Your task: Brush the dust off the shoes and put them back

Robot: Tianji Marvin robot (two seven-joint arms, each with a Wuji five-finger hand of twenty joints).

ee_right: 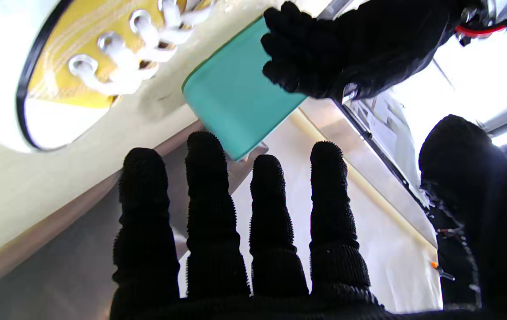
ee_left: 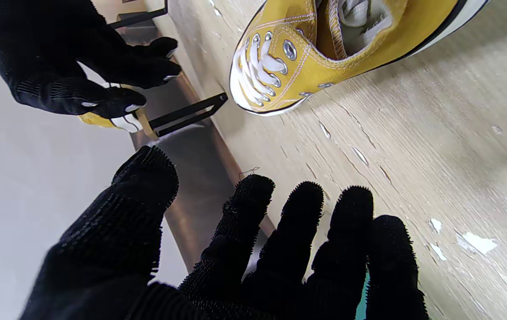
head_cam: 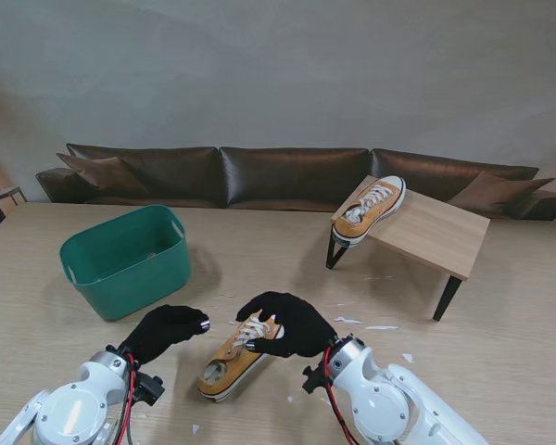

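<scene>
One yellow shoe [head_cam: 370,209] already sits on the small stand [head_cam: 445,236], apparently done. The other shoe [head_cam: 233,357] lies on the tabletop [head_cam: 500,315]; the right hand [head_cam: 287,324] hovers spread over its toe, left hand [head_cam: 167,329] empty alongside. Brushing and returning it remain.

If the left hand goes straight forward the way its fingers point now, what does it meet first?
Probably the yellow shoe on the table, at its laced side. The left hand is open and points right toward it, with the right hand over the laces. Depth is unclear.
</scene>
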